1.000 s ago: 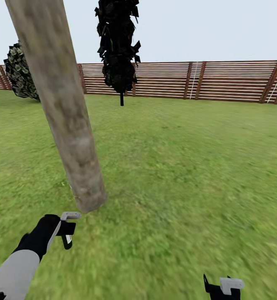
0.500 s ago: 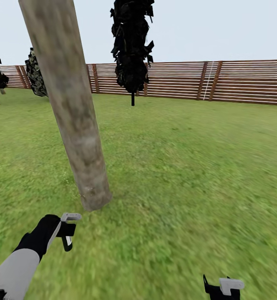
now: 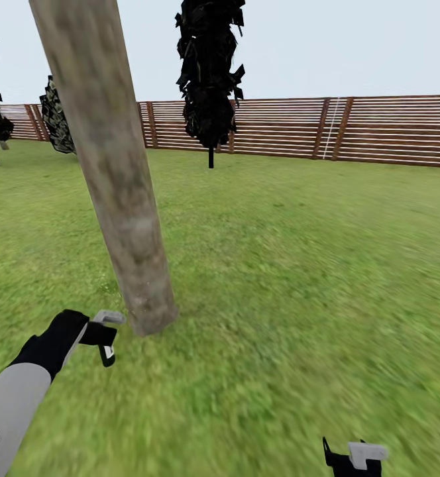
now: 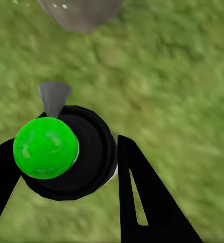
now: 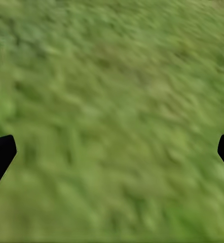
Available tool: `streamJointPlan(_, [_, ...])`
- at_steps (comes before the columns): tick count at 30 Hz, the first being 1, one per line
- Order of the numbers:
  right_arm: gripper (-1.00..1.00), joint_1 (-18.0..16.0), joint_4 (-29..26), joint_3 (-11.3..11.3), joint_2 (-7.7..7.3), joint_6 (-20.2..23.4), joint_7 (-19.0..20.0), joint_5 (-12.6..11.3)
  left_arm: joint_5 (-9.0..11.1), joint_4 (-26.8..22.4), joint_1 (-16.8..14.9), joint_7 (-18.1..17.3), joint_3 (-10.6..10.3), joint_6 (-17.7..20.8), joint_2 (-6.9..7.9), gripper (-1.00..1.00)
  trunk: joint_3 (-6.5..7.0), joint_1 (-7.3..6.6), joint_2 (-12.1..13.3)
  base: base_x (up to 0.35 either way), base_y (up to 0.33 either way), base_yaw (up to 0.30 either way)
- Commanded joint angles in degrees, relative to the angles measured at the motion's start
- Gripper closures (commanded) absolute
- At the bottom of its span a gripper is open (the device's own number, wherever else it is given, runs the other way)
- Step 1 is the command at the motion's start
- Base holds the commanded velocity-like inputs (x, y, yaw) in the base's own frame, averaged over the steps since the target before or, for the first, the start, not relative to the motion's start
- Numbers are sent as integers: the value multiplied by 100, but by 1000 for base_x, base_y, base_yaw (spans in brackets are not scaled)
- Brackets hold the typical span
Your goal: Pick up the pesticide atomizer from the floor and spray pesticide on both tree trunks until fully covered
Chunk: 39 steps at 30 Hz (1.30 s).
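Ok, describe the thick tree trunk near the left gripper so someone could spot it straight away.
On the wide green grass lawn before the brown slatted wooden fence, find the thick, smooth, mottled beige-grey tree trunk rising just beyond the left gripper. Unlike the thin-stemmed black-green conifer behind it, it is a broad, bare, branchless column.

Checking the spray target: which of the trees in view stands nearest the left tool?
The thick bare beige-grey trunk, its base just beyond the left tool. The dark conifers stand far back by the fence.

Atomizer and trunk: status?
Left gripper shut on atomizer, beside the tree trunk base. Right gripper open, empty, over grass. Nothing between nozzle and trunk.
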Motion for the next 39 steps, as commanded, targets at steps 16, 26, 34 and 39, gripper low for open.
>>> streamJointPlan(16, [-100, -2, 14, -30, 2, -18, -21, 62, -570, -173, -23, -1162, -41, 33, 454, 100, -5, 0, -2, 189, 85, 0])
streamJointPlan(26, [-100, -2, 14, -30, 2, -18, -18, 67, -1789, -1057, -27, -2594, -32, 229, 453, 100, -5, 0, -2, 1, 0, 0])
streamJointPlan(34, [-100, -5, 14, -30, 2, -18, -16, 68, -1786, -1247, -42, -2754, -8, 469, 951, 100, -5, 0, -2, 0, 0, 0])
streamJointPlan(39, [-100, -3, 15, -30, 2, -18, -15, 67, -1781, -1232, -2, -2796, -18, 420, 837, 100, -5, 0, -2, 0, 0, 0])
